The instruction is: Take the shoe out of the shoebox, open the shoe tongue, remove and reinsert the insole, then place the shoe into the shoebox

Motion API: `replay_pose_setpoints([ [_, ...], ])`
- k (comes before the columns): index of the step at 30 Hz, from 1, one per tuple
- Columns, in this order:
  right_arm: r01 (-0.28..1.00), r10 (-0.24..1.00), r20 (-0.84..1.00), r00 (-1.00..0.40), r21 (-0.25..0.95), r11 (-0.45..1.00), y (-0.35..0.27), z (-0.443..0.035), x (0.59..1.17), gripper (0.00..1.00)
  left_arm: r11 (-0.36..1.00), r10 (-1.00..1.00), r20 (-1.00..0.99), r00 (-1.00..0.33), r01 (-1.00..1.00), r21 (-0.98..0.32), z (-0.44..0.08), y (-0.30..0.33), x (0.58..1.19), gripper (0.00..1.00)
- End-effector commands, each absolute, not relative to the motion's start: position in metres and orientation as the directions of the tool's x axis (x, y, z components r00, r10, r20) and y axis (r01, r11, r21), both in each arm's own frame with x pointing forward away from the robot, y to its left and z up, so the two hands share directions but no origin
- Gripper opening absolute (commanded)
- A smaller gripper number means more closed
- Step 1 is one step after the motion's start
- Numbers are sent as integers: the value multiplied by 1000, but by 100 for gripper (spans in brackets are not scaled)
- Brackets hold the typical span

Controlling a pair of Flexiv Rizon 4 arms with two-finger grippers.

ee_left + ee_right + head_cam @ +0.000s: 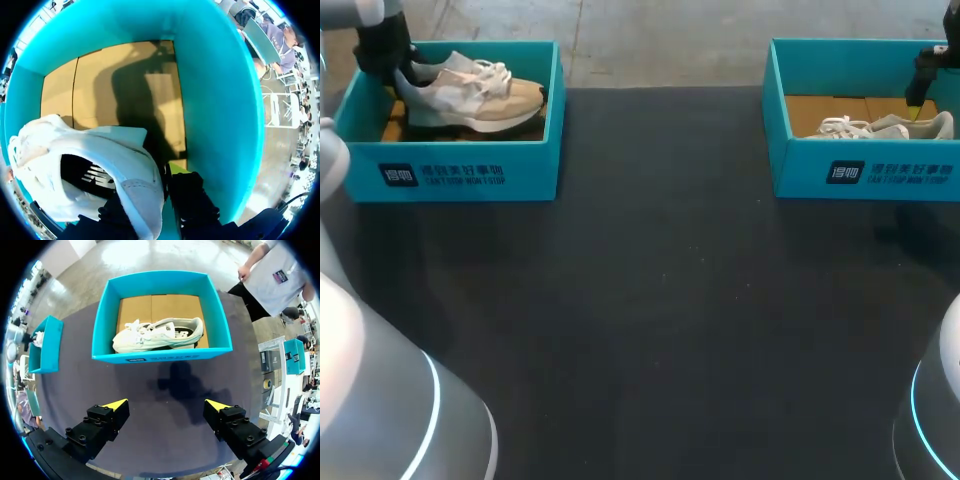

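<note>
Two teal shoeboxes stand at the far side of the table. In the left shoebox (450,150) lies the left shoe (480,95), white and beige, toe pointing right. My left gripper (400,75) is at its heel. In the left wrist view the left gripper (155,195) is shut on the heel collar of that shoe (100,150), one finger inside and one outside. The right shoebox (865,170) holds a second pale shoe (880,128). My right gripper (923,95) hangs above the middle of that box's near side. Seen from the right wrist, the right gripper (166,405) is open and empty, high above the right shoebox (160,357) and its shoe (160,334).
A black mat (660,320) covers the table between and in front of the boxes. The left shoebox (47,347) shows small off to one side in the right wrist view. Brown cardboard floor (125,85) lies ahead of the left gripper inside its box.
</note>
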State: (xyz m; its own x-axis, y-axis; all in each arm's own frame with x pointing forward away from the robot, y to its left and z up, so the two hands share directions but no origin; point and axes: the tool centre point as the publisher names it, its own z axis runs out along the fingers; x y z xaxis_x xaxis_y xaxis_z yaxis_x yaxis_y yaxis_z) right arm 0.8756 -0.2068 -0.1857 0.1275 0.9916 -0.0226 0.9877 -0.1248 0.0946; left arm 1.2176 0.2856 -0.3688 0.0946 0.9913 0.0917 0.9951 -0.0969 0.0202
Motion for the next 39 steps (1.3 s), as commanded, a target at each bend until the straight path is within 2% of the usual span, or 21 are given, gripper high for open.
replay_pose_setpoints([
  [1,987,992,-24,128,96,-125,-207,-186,875,100,-94,991,94,91,995,34,-355,287,1208,0],
  [39,987,992,-24,128,96,-125,-207,-186,875,100,-70,995,81,59,986,152,-200,290,1156,0],
])
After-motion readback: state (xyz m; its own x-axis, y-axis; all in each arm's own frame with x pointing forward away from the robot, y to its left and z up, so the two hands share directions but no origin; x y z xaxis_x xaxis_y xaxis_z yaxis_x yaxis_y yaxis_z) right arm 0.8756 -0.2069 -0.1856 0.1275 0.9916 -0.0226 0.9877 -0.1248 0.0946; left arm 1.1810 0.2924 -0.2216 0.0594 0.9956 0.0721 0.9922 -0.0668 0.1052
